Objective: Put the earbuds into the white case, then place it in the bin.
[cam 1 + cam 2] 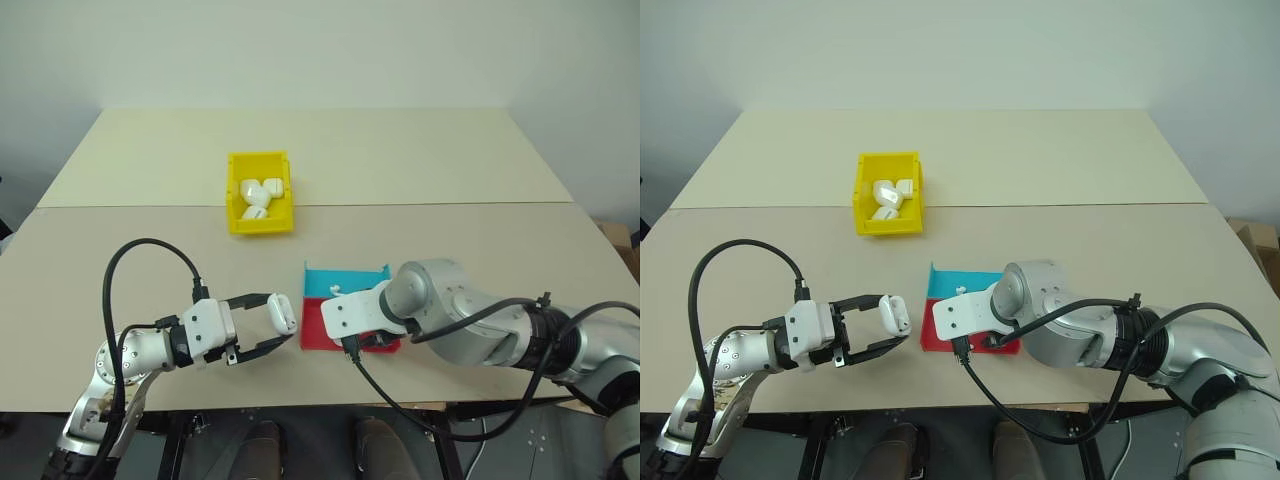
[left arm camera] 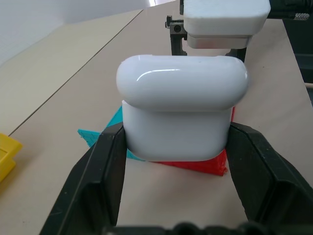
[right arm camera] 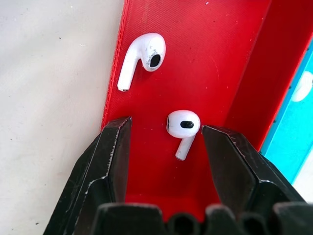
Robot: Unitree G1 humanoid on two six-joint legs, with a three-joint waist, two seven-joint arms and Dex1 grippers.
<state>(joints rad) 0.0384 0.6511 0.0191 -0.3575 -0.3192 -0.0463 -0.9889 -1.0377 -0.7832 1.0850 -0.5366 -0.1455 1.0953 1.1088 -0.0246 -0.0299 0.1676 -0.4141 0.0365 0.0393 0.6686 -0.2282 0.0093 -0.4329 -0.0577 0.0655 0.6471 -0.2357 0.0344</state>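
Observation:
My left gripper [image 1: 284, 320] is shut on the white case [image 1: 283, 312], holding it above the table to the left of the trays. The case [image 2: 181, 107] sits between the two black fingers [image 2: 105, 161]; I cannot tell whether its lid is open. My right gripper [image 3: 166, 126] points down into the red tray [image 3: 215, 44], open. One earbud [image 3: 183, 125] lies between its fingers, touching neither. A second earbud [image 3: 144, 54] lies further along the tray near its wall. The yellow bin [image 1: 260, 227] stands at mid-table, beyond both grippers.
Several white cases [image 1: 257, 195] lie in the bin. A blue tray [image 1: 350, 282] adjoins the red tray [image 1: 318, 335] on the far side, with a small white piece [image 1: 334, 290] in it. A seam runs across the table under the bin.

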